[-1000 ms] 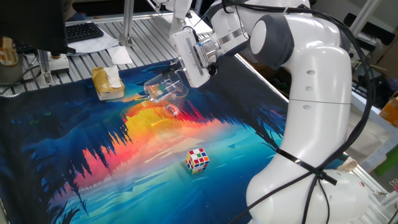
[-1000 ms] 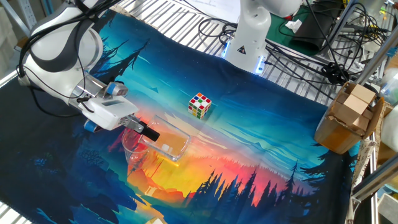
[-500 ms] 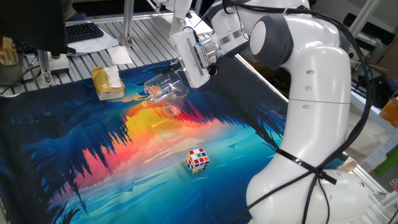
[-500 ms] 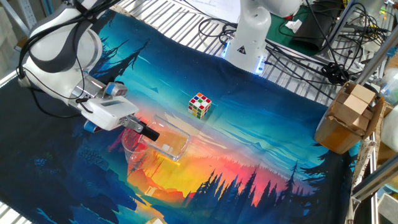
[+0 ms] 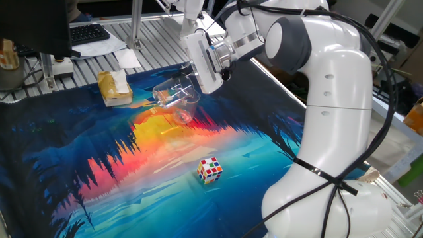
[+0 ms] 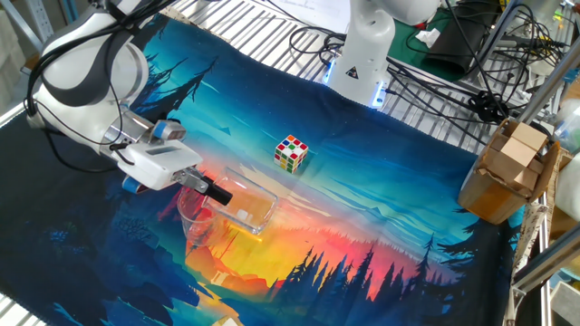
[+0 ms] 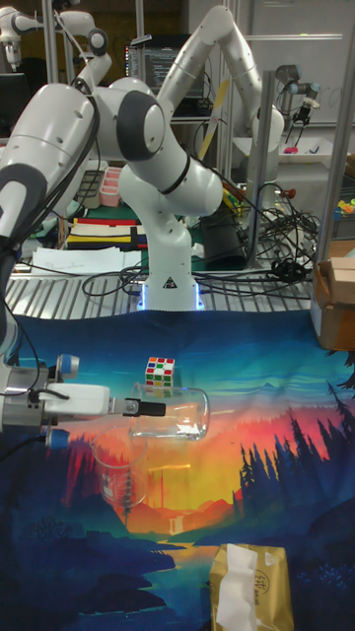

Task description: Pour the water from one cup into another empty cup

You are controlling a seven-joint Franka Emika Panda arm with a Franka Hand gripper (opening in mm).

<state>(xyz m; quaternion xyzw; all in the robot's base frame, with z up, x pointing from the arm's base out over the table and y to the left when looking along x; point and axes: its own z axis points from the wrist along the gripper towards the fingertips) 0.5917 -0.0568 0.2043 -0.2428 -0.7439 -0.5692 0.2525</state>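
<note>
We are seeing bright, even indoor lighting in all three views, with light appearing to come from overhead. The white arm [image 5: 330,86] is showing soft highlights along its upper shells and is shading to grey underneath. Shadows on the printed cloth [image 6: 381,226] are lying faint and diffuse. The tilted glass cup [image 7: 173,412] is catching small glints, and its clear walls are blending into the bright orange print, so its edges are reading poorly. The tall fixed view is looking darker in the background behind the arm. Focus is holding acceptably across the table; far clutter is appearing softer. No marked edge distortion is showing.
</note>
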